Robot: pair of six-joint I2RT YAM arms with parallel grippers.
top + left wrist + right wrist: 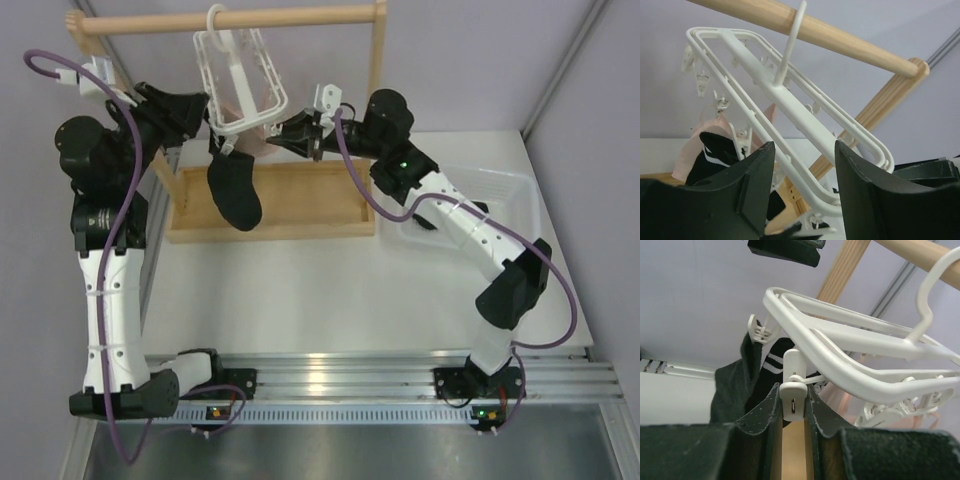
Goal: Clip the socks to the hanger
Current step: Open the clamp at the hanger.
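Note:
The white hanger [240, 70] hangs by its hook from the wooden rod. One black sock [235, 192] dangles below it. In the right wrist view a striped black sock [774, 362] hangs behind the clips. My right gripper [793, 388] is shut on a small white clip [794, 402] at the hanger's [850, 365] near corner, pinching its sides. My left gripper [802, 150] is open, its fingers straddling the hanger's [790, 107] frame bars with a gap on the left side. In the top view, the left gripper [207, 113] and right gripper [278, 133] flank the hanger.
A wooden rack, with its rod [230, 20] and tray-like base [300, 200], stands at the back. A pale pink cloth [687, 155] hangs from the hanger beside the sock [715, 145]. A clear plastic bin [495, 190] sits at the right under my right arm.

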